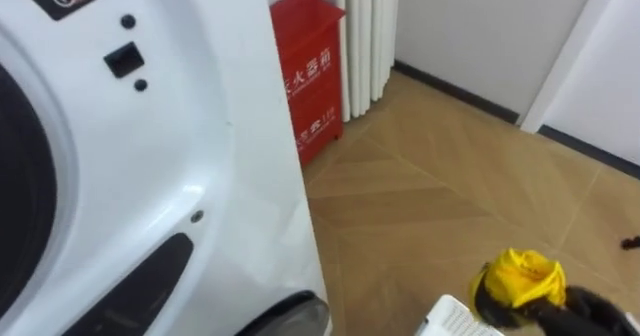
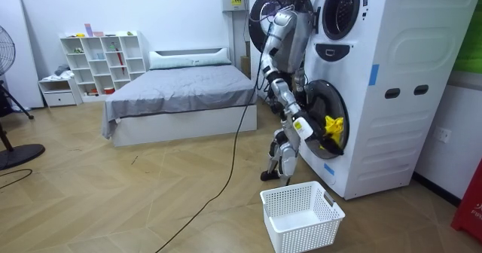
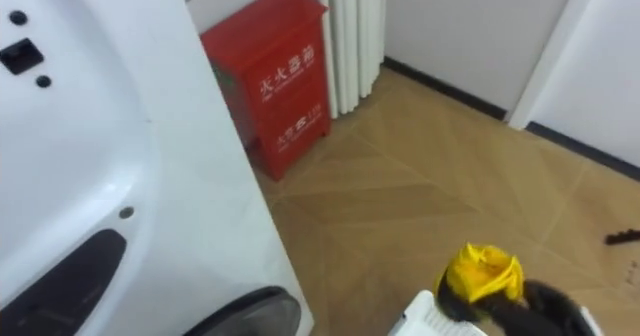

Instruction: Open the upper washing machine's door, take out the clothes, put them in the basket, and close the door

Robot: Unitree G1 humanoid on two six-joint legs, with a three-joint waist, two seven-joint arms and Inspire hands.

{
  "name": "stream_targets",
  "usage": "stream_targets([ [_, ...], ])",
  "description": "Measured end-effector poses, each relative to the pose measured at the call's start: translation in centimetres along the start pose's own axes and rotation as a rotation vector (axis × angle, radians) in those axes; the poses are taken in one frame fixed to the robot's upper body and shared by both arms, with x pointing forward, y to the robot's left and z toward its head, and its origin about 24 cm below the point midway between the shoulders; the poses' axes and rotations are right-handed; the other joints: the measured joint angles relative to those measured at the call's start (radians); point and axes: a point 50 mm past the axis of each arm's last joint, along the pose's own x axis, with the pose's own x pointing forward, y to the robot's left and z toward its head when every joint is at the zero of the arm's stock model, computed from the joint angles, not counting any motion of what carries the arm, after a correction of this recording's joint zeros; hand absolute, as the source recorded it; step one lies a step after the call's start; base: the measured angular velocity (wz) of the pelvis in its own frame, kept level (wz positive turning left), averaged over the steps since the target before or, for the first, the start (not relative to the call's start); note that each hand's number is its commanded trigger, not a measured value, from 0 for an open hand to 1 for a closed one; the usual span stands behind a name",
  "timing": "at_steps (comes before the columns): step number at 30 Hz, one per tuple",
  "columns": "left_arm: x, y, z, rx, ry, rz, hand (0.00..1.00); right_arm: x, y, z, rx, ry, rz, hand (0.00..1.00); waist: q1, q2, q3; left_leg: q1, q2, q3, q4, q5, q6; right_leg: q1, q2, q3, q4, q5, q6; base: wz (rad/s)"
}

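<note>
Standing close up to the washing machine [image 1: 150, 156]. Right hand [image 1: 578, 311] down low, dark fingers [image 1: 495, 306] clamped round a bunched-up yellow cloth [image 1: 522, 276], out of the drum, white basket [image 1: 455, 321] on the floor below.

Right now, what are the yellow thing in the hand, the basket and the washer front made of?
Yellow cloth in right hand: soft fabric, crumpled folds. Basket: white plastic probably, moulded lattice. Washer front: glossy white, painted metal or plastic; shows highlights.
</note>
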Motion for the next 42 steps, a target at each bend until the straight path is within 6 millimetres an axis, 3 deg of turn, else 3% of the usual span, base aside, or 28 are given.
stream_targets([
  [3,0.0,-0.2,0.6,0.017,-0.029,-0.007,0.0,0.3,-0.1,-1.3,-0.001,0.047,-0.039,1.0,0.003,0.018,0.0022,-0.002,-0.006,-0.022,-0.004,0.009,0.002,0.0,-0.009,-0.015,-0.003,0.0,-0.002,0.17],
  [8,0.1,0.0,1.6,0.013,-0.071,-0.005,0.0,0.5,-1.2,-2.8,0.023,0.102,-0.136,1.0,0.006,0.025,0.0027,-0.016,-0.033,-0.057,-0.029,0.026,0.007,-0.022,-0.027,-0.04,0.015,-0.011,0.0,0.17],
  [15,0.2,-0.3,3.0,0.044,-0.129,-0.016,0.0,0.1,-2.5,-4.9,0.067,0.19,-0.221,1.0,0.025,0.061,0.0041,-0.048,-0.055,-0.064,-0.043,0.045,0.015,-0.075,-0.04,-0.045,0.05,-0.026,0.003,0.07],
  [20,0.2,-0.3,3.5,0.044,-0.151,-0.018,0.0,0.3,-2.3,-5.0,0.051,0.188,-0.229,1.0,0.025,0.074,0.0074,-0.069,-0.064,-0.074,-0.048,0.051,0.017,-0.103,-0.047,-0.05,0.07,-0.035,0.003,0.06],
  [27,0.2,-0.2,3.7,0.048,-0.175,-0.013,0.0,0.5,-2.6,-4.5,0.055,0.163,-0.292,1.0,0.024,0.073,0.0099,-0.083,-0.084,-0.083,-0.048,0.053,0.02,-0.14,-0.061,-0.057,0.125,-0.067,0.006,0.07],
  [28,0.2,-0.2,3.7,0.048,-0.175,-0.013,0.0,0.5,-2.6,-4.5,0.054,0.162,-0.299,0.68,0.024,0.072,0.0106,-0.083,-0.086,-0.084,-0.048,0.053,0.02,-0.142,-0.062,-0.056,0.131,-0.071,0.006,0.06],
  [30,0.2,-0.2,3.6,0.048,-0.174,-0.012,0.0,0.4,-2.7,-4.5,0.054,0.155,-0.315,0.4,0.023,0.071,0.0109,-0.081,-0.087,-0.085,-0.049,0.053,0.02,-0.143,-0.063,-0.057,0.137,-0.075,0.006,0.02],
  [31,0.2,-0.3,3.6,0.048,-0.173,-0.012,0.0,0.4,-2.8,-4.5,0.056,0.153,-0.317,0.16,0.022,0.071,0.0111,-0.081,-0.087,-0.084,-0.05,0.053,0.02,-0.144,-0.064,-0.057,0.139,-0.076,0.005,0.0],
  [32,0.2,-0.3,3.6,0.047,-0.173,-0.011,0.0,0.4,-2.9,-4.4,0.067,0.146,-0.325,0.0,0.019,0.068,0.0111,-0.081,-0.087,-0.084,-0.05,0.053,0.02,-0.153,-0.067,-0.057,0.158,-0.087,0.005,0.04],
  [34,0.2,-0.3,3.6,0.045,-0.177,-0.011,0.0,0.5,-3.1,-3.9,0.087,0.123,-0.338,0.0,0.017,0.066,0.0119,-0.082,-0.102,-0.083,-0.051,0.053,0.02,-0.166,-0.071,-0.055,0.185,-0.101,0.005,0.05],
  [42,0.1,-0.4,3.3,0.042,-0.169,-0.013,0.0,0.6,-3.5,-3.2,0.116,0.072,-0.344,0.0,-0.002,0.065,0.0117,-0.081,-0.104,-0.079,-0.055,0.054,0.021,-0.169,-0.07,-0.051,0.189,-0.104,0.005,0.0],
])
